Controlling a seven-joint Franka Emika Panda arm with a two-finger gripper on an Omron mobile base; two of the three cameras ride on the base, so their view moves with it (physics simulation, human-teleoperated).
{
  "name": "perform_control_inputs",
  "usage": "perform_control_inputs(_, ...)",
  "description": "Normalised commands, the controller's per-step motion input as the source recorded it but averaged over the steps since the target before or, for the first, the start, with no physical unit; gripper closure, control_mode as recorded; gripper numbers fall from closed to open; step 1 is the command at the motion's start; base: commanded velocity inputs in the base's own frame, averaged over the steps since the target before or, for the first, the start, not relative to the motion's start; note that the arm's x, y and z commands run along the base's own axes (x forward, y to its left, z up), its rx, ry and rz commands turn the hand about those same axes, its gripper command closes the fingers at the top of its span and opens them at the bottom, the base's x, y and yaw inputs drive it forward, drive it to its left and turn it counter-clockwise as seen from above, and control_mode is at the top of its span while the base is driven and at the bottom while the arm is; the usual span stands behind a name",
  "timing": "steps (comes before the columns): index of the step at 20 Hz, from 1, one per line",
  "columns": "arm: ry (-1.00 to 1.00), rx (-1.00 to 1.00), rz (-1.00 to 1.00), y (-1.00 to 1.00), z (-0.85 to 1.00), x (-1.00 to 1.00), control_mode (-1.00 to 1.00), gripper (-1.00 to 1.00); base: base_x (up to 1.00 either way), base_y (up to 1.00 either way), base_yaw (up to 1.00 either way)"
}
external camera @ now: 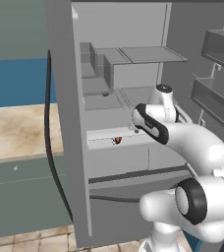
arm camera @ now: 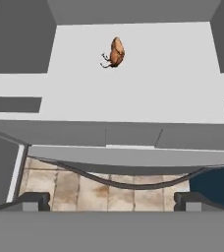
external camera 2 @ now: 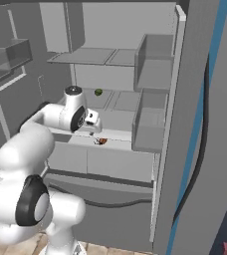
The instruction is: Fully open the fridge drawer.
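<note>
the fridge drawer (external camera: 119,157) sits low in the fridge (external camera: 65,123), under the grey shelves (external camera: 151,54). it is pulled out part way toward the robot. its flat grey front faces us, and its white floor (arm camera: 133,74) shows from above. in the right base view the drawer (external camera 2: 103,162) looks the same, with its white floor open to the top.

a small brown-orange thing (arm camera: 116,52) lies on the white floor, near the back of the drawer. it also shows as a tiny speck (external camera: 117,141) in the left base view and (external camera 2: 101,141) in the right base view.

the gripper (arm camera: 111,201) hangs over the front edge of the drawer and looks straight down. its two dark fingertips (arm camera: 33,201) are spread wide apart, with nothing between them. they do not touch the drawer front. between them the tan floor tiles (arm camera: 84,184) show below.

a black handle (external camera: 52,147) runs down the open fridge door at the side and another curves across the front below the drawer. a little green thing (external camera 2: 98,92) sits on a shelf higher up. the fridge door stands open to the side, with darker grey door bins (external camera: 217,101) on it. a light wood counter (external camera: 15,128) is beside the fridge.
</note>
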Motion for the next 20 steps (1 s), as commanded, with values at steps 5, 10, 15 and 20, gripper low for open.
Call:
perform_control_inputs(5, 0.00, 0.00, 0.00, 0.00, -0.36, 0.24, -1.00, -1.00, 0.00, 0.00, 0.00)
perform_control_inputs(10, 0.00, 0.00, 0.00, 0.00, -0.27, 0.22, -1.00, -1.00, 0.00, 0.00, 0.00)
perform_control_inputs(15, -0.05, 0.01, -0.03, 0.00, -0.15, 0.24, -1.00, -1.00, 0.00, 0.00, 0.00)
perform_control_inputs(20, -0.06, 0.02, -0.05, 0.00, -0.06, 0.31, -1.00, -1.00, 0.00, 0.00, 0.00)
